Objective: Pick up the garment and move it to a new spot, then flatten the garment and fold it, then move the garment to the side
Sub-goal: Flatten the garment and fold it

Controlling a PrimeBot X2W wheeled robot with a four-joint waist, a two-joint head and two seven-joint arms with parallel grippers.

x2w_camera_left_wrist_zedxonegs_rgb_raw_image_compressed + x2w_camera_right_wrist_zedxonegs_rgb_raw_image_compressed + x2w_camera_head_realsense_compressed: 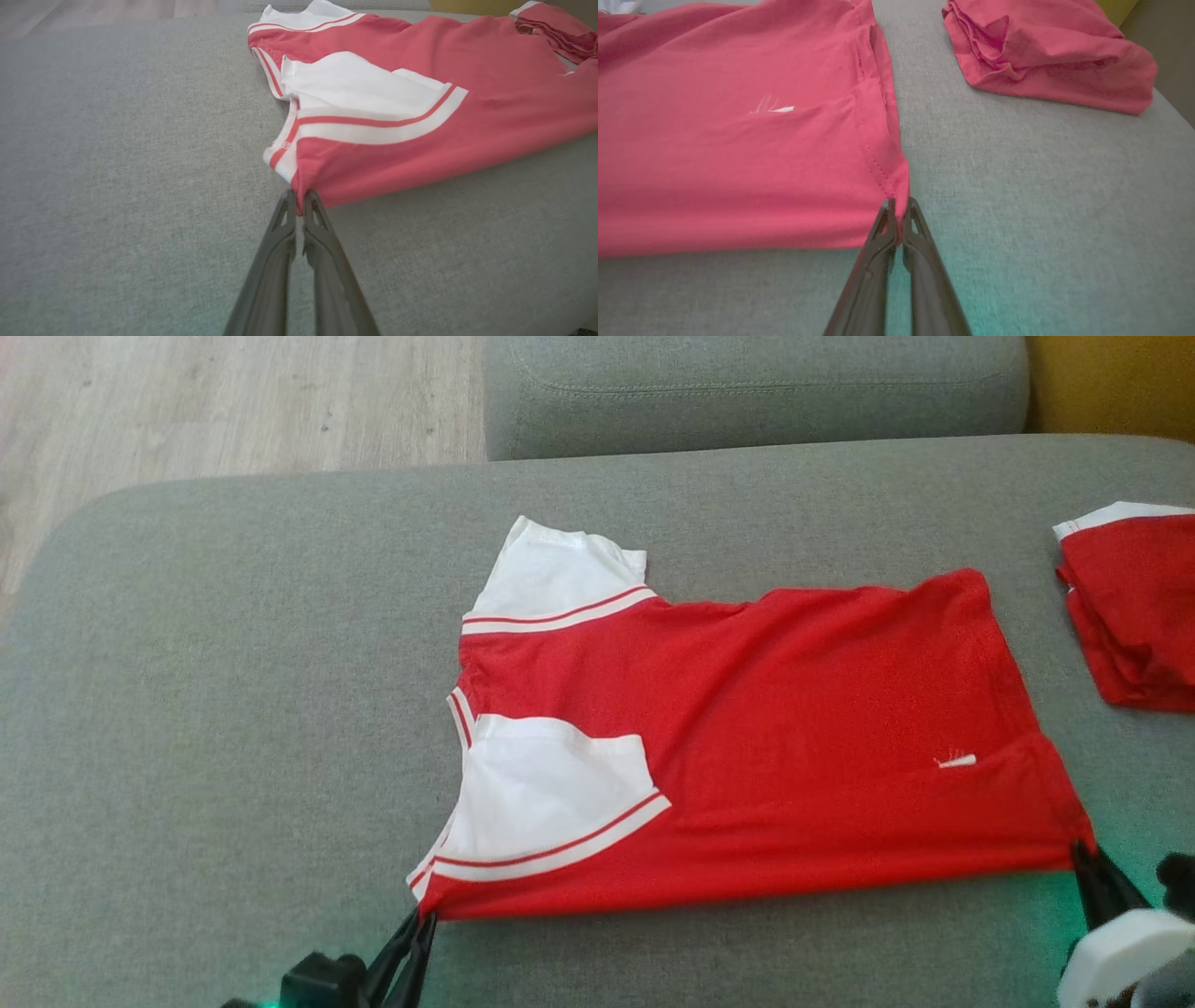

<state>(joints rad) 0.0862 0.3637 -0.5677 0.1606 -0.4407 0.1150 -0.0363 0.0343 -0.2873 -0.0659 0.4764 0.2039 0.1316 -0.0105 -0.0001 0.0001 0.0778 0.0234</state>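
The red garment lies spread across the middle of the grey sofa seat, with one long edge running along the seat's near edge. The left hand is pinched shut on the collar-end corner of that edge. The right hand is pinched shut on the hem-end corner. Each grip takes only a small nip of cloth at the very tips.

That thin bite is the main worry. A quick lift or a hard pull apart could drag a corner free, and the cloth would then swing from the other hand and bunch up. I cannot tell how many layers sit between the right hand's tips. If it holds only the top one, the lower layer would lag and crease.

The white sleeve lies loose on top near the left hand and could flop out of place. A folded red piece sits by the seat's right edge, so a carry that way could brush it.
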